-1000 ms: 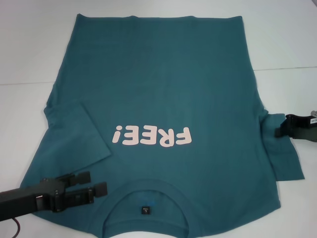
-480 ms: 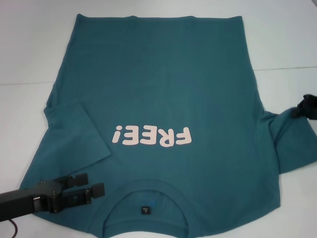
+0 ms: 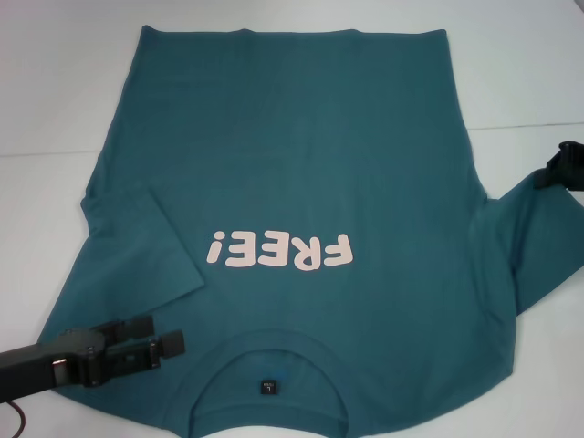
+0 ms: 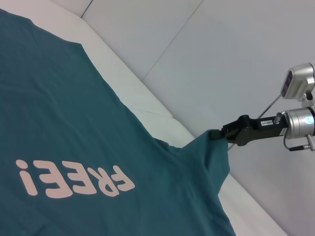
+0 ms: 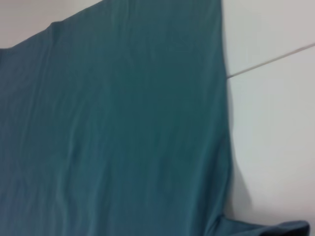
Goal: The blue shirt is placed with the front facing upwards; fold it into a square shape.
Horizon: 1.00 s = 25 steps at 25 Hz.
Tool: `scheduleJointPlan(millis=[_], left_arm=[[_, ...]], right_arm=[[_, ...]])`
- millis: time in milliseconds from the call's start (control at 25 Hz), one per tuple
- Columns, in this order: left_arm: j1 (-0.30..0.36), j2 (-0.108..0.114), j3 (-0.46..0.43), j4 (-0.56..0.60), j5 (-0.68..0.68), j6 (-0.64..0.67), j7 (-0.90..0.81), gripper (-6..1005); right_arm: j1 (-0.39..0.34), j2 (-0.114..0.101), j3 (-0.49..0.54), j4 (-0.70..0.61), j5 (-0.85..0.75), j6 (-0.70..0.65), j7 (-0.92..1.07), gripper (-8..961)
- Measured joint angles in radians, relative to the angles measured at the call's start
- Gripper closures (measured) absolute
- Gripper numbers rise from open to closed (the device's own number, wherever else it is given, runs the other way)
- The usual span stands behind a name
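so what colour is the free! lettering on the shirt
Pale pink lettering on the blue shirt; clearest in the head view.

Blue shirt [image 3: 301, 155]: matt cotton-like cloth; table [image 3: 55, 82] smooth, white.

One blue shirt [image 3: 301, 155], one table [image 3: 55, 82], and two end effectors: left [image 3: 169, 336], right [image 3: 558, 167].
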Motion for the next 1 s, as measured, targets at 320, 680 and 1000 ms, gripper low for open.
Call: scheduleJointPlan(millis=[320,680,1000], left_arm=[[-0.007,0.000,-0.002,-0.002,0.000,-0.001,0.000,50],[-0.005,0.000,-0.031,-0.004,0.000,-0.002,0.000,51],[-0.004,-0.001,-0.057,-0.003,0.000,-0.006,0.000,51]], right_arm=[[0.037,0.011,-0.045,0.014,-0.004,-0.090,-0.011,941],[0.079,0.023,-0.074,0.020,-0.005,-0.107,-0.011,941],[0.118,0.047,-0.089,0.102,-0.005,-0.029,-0.004,940]])
